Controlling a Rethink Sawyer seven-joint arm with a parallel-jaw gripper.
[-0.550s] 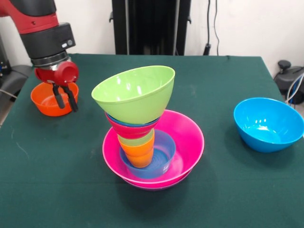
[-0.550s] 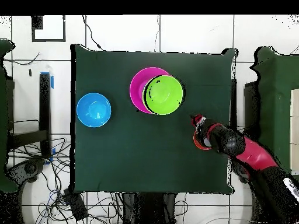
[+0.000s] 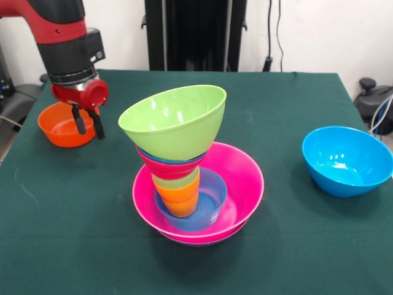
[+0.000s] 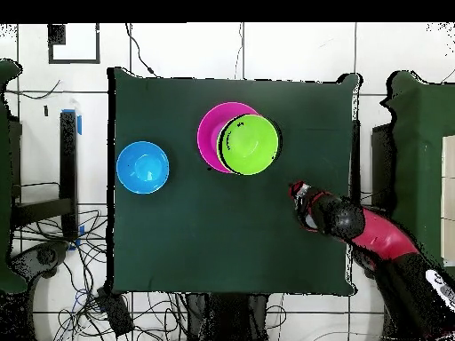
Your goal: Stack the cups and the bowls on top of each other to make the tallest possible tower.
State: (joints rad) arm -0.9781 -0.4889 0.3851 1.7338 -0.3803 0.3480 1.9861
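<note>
The tower stands mid-table: a wide pink bowl (image 3: 245, 184) over a purple one, with a small light-blue bowl (image 3: 209, 206) inside it. On that are the orange cup (image 3: 179, 201), the light green cup (image 3: 178, 182), a red bowl (image 3: 169, 168) and a dark-blue rim. A lime green bowl (image 3: 175, 120) sits tilted on top. My gripper (image 3: 88, 123) is open at the small orange bowl (image 3: 58, 129), its fingers hanging at the bowl's right rim. In the overhead view, my gripper (image 4: 298, 190) is right of the lime green bowl (image 4: 249, 144) and pink bowl (image 4: 210, 133); the orange bowl is hidden there.
A large sky-blue bowl (image 3: 347, 161) stands alone on the green tablecloth, far from the tower; it also shows in the overhead view (image 4: 142, 167). The orange bowl sits close to the table's edge.
</note>
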